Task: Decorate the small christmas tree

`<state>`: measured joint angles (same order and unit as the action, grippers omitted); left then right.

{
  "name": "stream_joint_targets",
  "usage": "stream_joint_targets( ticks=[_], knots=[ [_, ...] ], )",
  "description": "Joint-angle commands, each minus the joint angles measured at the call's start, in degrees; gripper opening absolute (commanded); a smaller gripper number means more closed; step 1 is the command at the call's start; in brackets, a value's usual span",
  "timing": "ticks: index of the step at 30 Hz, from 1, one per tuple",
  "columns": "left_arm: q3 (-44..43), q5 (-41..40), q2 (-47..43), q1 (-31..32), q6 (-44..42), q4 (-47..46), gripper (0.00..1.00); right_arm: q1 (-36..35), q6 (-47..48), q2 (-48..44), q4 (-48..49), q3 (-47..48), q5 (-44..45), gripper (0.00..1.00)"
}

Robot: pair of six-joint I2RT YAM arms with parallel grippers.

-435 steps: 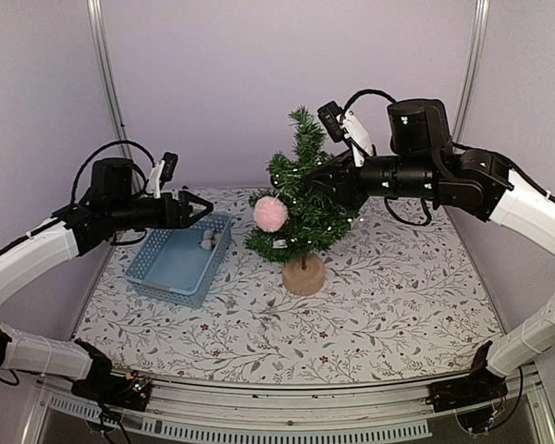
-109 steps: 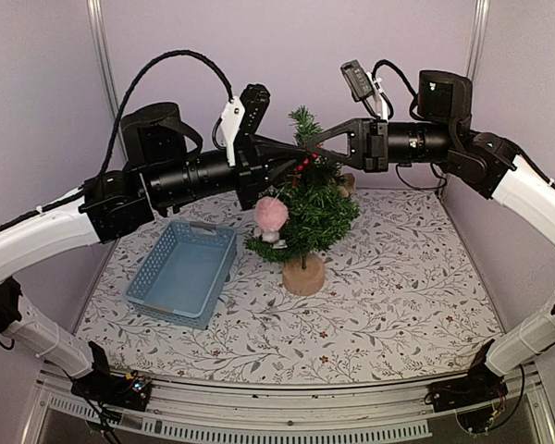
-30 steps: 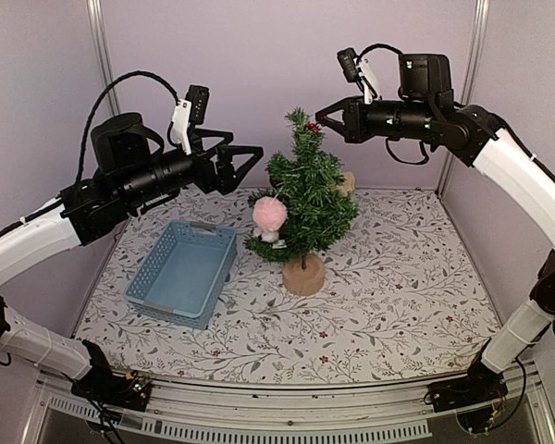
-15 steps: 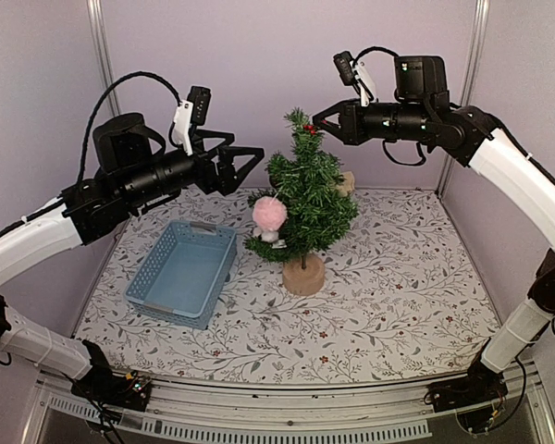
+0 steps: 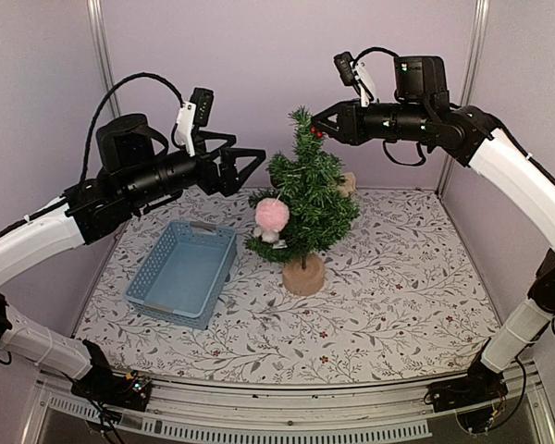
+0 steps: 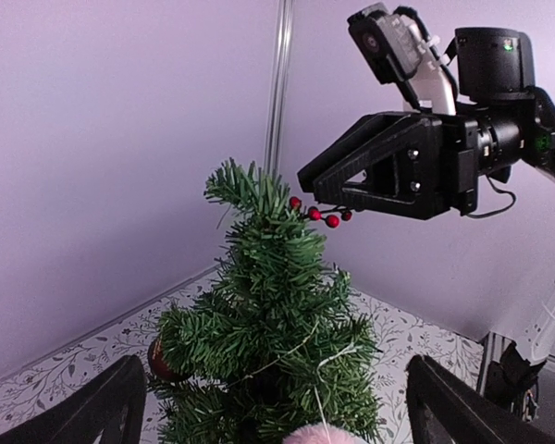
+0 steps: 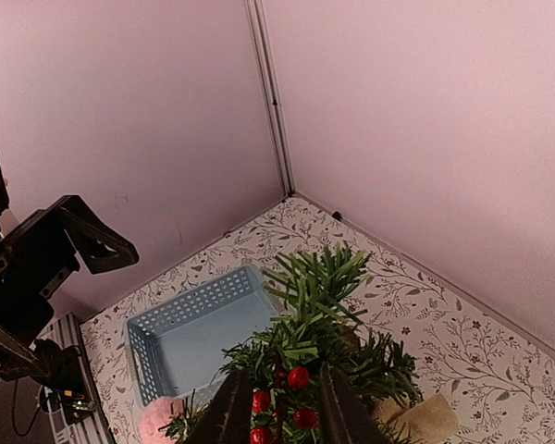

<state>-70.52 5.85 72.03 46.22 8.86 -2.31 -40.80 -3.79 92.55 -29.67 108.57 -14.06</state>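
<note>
The small christmas tree (image 5: 305,199) (image 6: 268,305) (image 7: 326,276) stands mid-table on a round tan base (image 5: 303,276). A pink pom-pom (image 5: 271,214) (image 7: 157,418) hangs on its left side. A red berry sprig (image 5: 313,131) (image 6: 319,215) (image 7: 298,377) lies against the treetop. My right gripper (image 5: 319,125) (image 6: 307,188) (image 7: 279,379) is at the treetop, its fingers slightly apart on either side of the berries, with gaps showing. My left gripper (image 5: 250,168) (image 6: 277,407) hovers wide open to the left of the tree, holding nothing.
A blue basket (image 5: 215,230) (image 7: 194,296) sits left of the tree and looks bare inside. A brown ball (image 6: 162,363) hangs on a branch. A tan ornament (image 5: 347,182) (image 7: 430,416) shows at the tree's back right. Walls close in behind and at both sides.
My right gripper's fingers have parted around the berry sprig at the treetop after moving up. The left arm has moved up and stays open.
</note>
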Motion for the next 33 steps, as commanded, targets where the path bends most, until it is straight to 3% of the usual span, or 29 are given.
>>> stream_joint_targets(
  ticks=[1,14,21,33],
  knots=[
    [-0.32,0.75,0.56,-0.82,0.09,-1.03,0.99,0.34,0.06,-1.56,-0.09,0.54,0.45,0.31],
    [-0.14,0.53,0.70,-0.95,0.05,-0.24,0.99,0.30,-1.27,-4.05,3.71,-1.78,-1.12,0.66],
    [-0.05,-0.68,-0.42,-3.23,4.45,2.06,0.99,0.26,-1.74,-6.48,5.57,-3.91,-0.08,0.98],
    [-6.01,2.70,0.74,-16.89,14.08,20.10,0.99,6.68,-4.76,-16.35,5.97,-12.96,4.27,0.99]
  ],
)
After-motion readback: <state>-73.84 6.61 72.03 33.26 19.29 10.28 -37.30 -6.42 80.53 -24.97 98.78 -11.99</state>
